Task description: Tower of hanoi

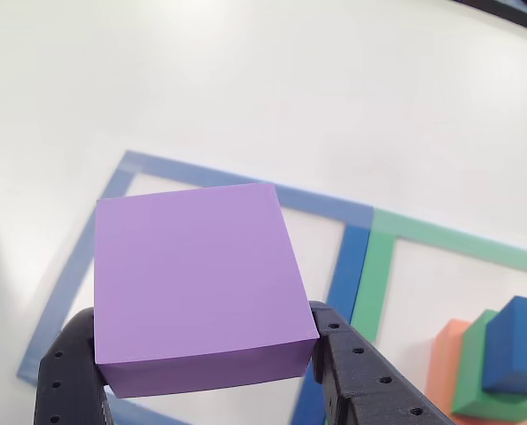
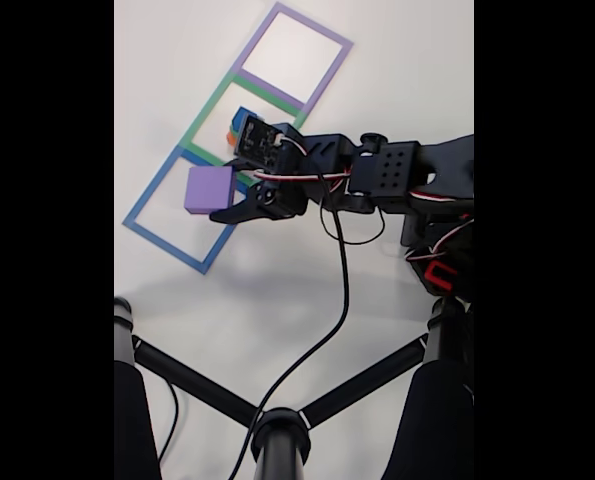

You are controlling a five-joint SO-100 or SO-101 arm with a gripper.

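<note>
My gripper (image 1: 205, 350) is shut on the large purple cube (image 1: 197, 283), with one black finger (image 1: 68, 372) on each side of it. The cube hangs above the blue square outline (image 1: 236, 188) on the white table. In the fixed view the purple cube (image 2: 209, 188) sits at the tip of my gripper (image 2: 222, 198), over the blue outline (image 2: 167, 235). At the lower right of the other view, a dark blue cube (image 1: 518, 343) rests on a green cube (image 1: 476, 376), which rests on an orange cube (image 1: 445, 359), inside the green square outline (image 1: 440, 235).
A purple square outline (image 2: 297, 50) lies beyond the green outline (image 2: 217, 115) in the fixed view. The arm's body (image 2: 387, 175) and a black cable (image 2: 337, 290) stretch over the table. Black bars of a stand (image 2: 277, 430) cross the lower part of that view.
</note>
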